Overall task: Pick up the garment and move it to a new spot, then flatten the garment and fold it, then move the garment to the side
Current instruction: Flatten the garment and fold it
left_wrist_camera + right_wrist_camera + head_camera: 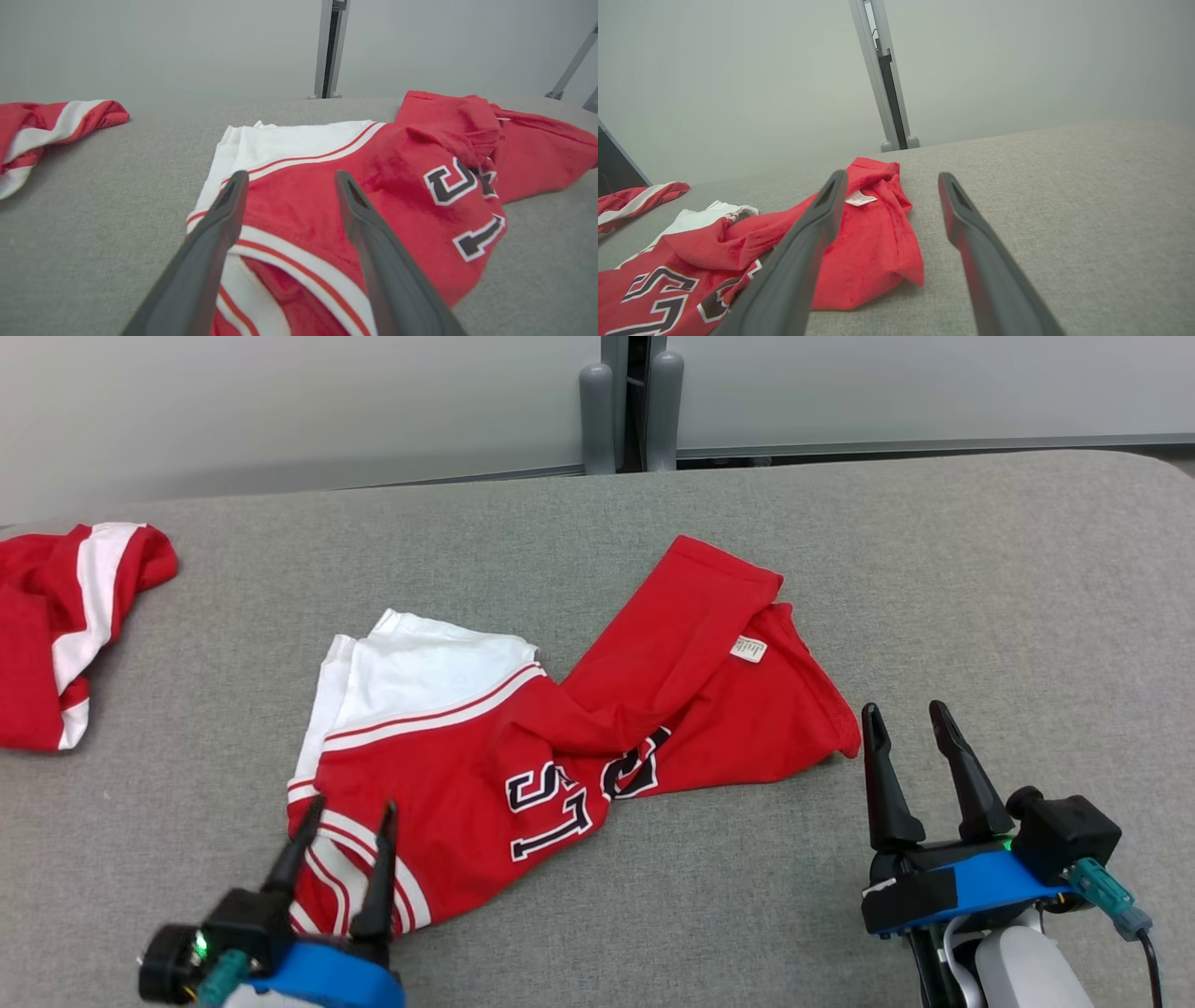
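Garment point(560, 747) lies twisted across the middle of the grey table point(980, 569), its red half doubled over the lettering, so you likely have flattening ahead. Your left gripper point(350, 810) is over the striped near-left corner, jaws apart, nothing pinched. Your right gripper point(906, 709) sits just beside the right hem, jaws apart too, well placed for a two-corner pull. You have bare room to the right and beyond; a second red cloth point(65, 625) crowds the left edge.

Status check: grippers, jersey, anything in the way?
Left gripper open over jersey, at its striped corner. Right gripper open, off the cloth. Garment crumpled, not folded. Second red garment far left, apart.
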Controlling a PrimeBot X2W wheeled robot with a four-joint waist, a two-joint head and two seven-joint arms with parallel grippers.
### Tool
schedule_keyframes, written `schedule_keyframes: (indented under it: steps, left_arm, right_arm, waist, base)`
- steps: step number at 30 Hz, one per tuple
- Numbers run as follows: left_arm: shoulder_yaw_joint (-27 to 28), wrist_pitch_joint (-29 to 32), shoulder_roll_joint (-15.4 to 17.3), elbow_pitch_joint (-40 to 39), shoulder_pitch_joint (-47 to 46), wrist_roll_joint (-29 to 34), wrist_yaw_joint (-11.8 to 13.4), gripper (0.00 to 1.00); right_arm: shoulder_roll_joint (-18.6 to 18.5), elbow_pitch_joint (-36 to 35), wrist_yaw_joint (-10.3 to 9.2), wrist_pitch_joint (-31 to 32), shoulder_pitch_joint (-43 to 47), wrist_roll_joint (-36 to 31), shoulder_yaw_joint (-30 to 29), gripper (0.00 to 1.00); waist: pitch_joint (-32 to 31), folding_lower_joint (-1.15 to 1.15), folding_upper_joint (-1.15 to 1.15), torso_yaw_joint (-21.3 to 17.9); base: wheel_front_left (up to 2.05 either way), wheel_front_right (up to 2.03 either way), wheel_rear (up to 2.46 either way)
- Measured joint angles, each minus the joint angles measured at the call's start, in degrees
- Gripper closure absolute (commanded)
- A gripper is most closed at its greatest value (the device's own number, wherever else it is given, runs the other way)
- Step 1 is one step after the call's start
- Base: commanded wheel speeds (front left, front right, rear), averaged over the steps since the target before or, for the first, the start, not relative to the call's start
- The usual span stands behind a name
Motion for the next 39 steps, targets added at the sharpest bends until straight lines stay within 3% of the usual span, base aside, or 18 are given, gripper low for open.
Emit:
schedule_keyframes:
  steps: [7,20,27,32,39]
  left_arm:
    - [1.85,0.0,3.03,-0.24,-8.87,1.0,-0.65,0.0]
    - [0.69,4.11,9.83,11.82,-31.3,1.29,-3.66,0.0]
    - [-5.6,10.88,15.25,21.34,-39.28,-0.34,-4.58,0.0]
    - [-14.26,16.16,18.36,25.93,-41.53,-5.44,-4.65,0.0]
    - [-21.42,21.8,22.12,29.88,-43.76,-11.95,-4.65,0.0]
  right_arm:
    - [0.0,0.11,0.0,0.0,-0.41,0.31,0.55,0.0]
    - [-0.01,-0.27,0.0,0.0,-3.42,0.51,1.25,0.0]
    - [-0.01,-0.59,0.0,0.0,-4.85,1.54,1.4,0.0]
    - [-0.01,-0.62,-0.01,0.0,-5.05,1.94,1.34,0.0]
    - [0.0,-0.97,-0.01,0.0,-5.8,2.02,1.33,0.0]
  waist:
    - [0.95,0.0,0.0,-1.39]
    - [5.62,0.01,0.0,-6.32]
    - [8.92,0.01,0.0,-9.85]
    - [10.31,0.01,0.0,-11.47]
    - [11.49,0.01,0.0,-12.01]
  base:
    - [0.0,0.0,0.0]
    - [0.0,0.0,0.0]
    - [0.0,0.0,0.0]
    - [0.0,0.0,0.0]
    - [0.0,0.0,0.0]
